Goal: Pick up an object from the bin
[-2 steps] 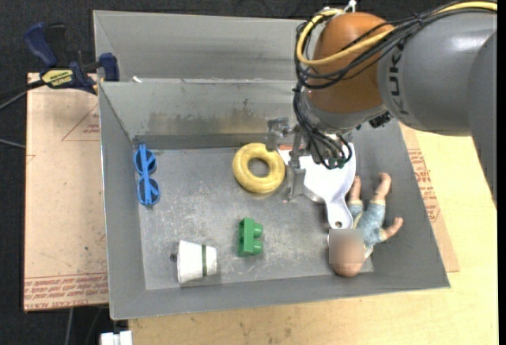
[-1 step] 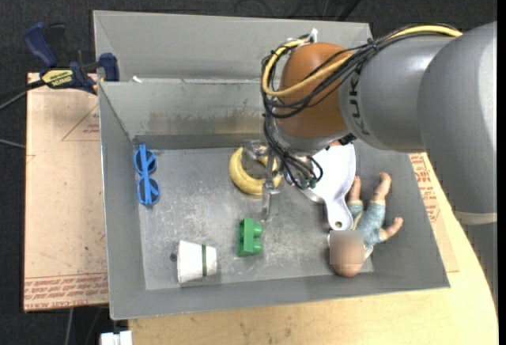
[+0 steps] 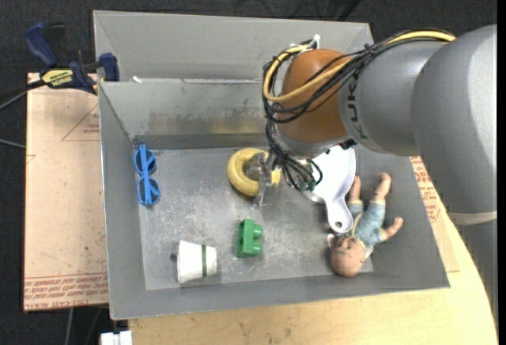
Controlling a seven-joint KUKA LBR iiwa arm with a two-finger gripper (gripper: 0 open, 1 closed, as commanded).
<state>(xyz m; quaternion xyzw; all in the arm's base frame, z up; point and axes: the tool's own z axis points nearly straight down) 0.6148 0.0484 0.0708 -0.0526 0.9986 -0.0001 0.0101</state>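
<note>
I check the margins of the bin (image 3: 118, 177) first: its sloped grey walls close in on a flat floor, and most of what lies there keeps to the sides. A pair of blue sunglasses (image 3: 145, 175) lies at the foot of the left wall. A white cup with a green band (image 3: 195, 262) lies on its side near the front-left corner. A small green block (image 3: 250, 239) sits near it toward the middle, not touching it. On the right, a baby doll (image 3: 362, 233) lies tilted, head toward the front wall. A flat white scoop (image 3: 338, 189) lies just beside it (whether the two touch I cannot tell). The freest floor is the stretch between the sunglasses and the centre, and the strip along the back wall on the left.

The yellow ring (image 3: 239, 169) lies flat behind the centre of the floor, right by the foot of the back wall. The arm (image 3: 427, 98) comes in from the right, its thick grey link over the right rim. The wrist, with its orange cover (image 3: 312, 94) and looped cables (image 3: 273, 86), hangs above the back half of the bin, pointing down. The gripper (image 3: 263, 177) is down at the ring's right edge. I cannot tell whether it is set wide or narrow, nor whether it has the ring in its hold.
</note>
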